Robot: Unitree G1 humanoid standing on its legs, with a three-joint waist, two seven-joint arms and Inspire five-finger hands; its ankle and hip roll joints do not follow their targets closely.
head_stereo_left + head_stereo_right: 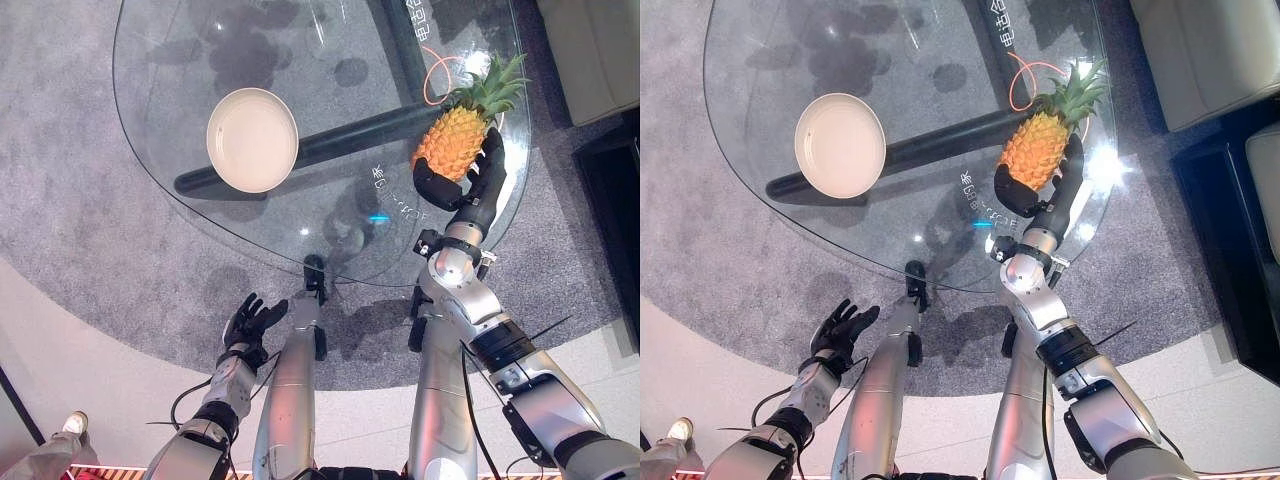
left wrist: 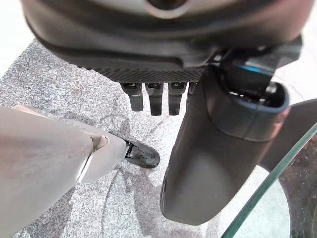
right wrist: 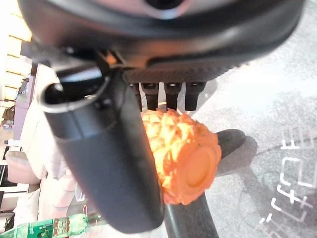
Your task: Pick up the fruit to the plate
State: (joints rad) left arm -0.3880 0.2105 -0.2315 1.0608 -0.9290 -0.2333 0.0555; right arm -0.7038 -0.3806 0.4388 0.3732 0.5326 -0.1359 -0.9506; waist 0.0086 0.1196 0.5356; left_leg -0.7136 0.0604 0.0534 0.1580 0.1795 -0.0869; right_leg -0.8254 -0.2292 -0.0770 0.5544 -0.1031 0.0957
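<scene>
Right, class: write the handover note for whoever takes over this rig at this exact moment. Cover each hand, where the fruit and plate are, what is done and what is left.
Right hand: at the table's right side, thumb and fingers open on either side of the pineapple. I can't tell if the fruit is lifted or resting on the glass table.
Left hand: open, idle, low beside the table's near edge, holding nothing.
Plate: empty, on the left part of the table, well apart from the fruit.
Done: right hand brought to the pineapple.
Left: grasp the pineapple, carry it leftward across to the plate, set it down, release.
</scene>
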